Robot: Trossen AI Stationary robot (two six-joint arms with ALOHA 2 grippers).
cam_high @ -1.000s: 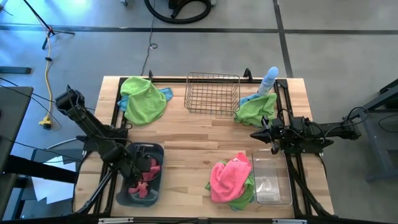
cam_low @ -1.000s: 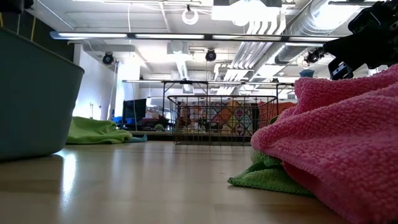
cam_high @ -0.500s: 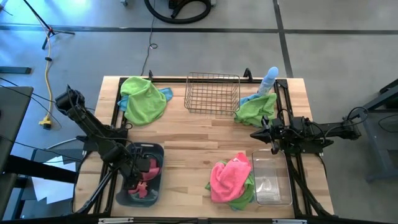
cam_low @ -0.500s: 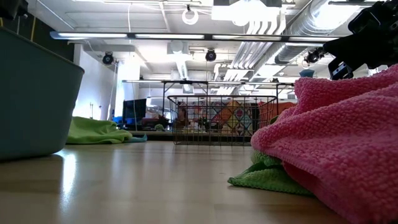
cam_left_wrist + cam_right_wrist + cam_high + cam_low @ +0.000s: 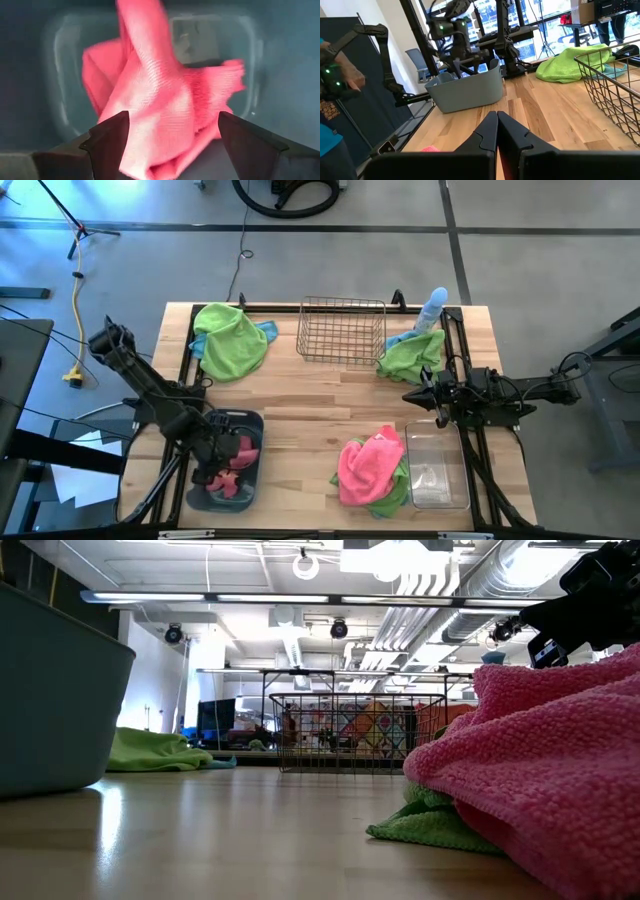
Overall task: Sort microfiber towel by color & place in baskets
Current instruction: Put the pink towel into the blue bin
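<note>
Two pincers show: the left pincer (image 5: pixel 212 463) hangs, fingers apart, over the dark grey-blue tub (image 5: pixel 252 423) at seven o'clock on the surface (image 5: pixel 300 410), a pink towel (image 5: pixel 160 100) lying loose inside. Right pincer (image 5: pixel 408 395), fingers together, waits at three o'clock.

Pink towel (image 5: pixel 160 100) in grey-blue tub (image 5: pixel 280 65)

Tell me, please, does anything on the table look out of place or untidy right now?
Mostly unsorted towels. A pink towel lies heaped over a green one beside the clear tub, not in it. Another green towel covers a blue one at the far left, and a third is bunched against the spray bottle.
</note>
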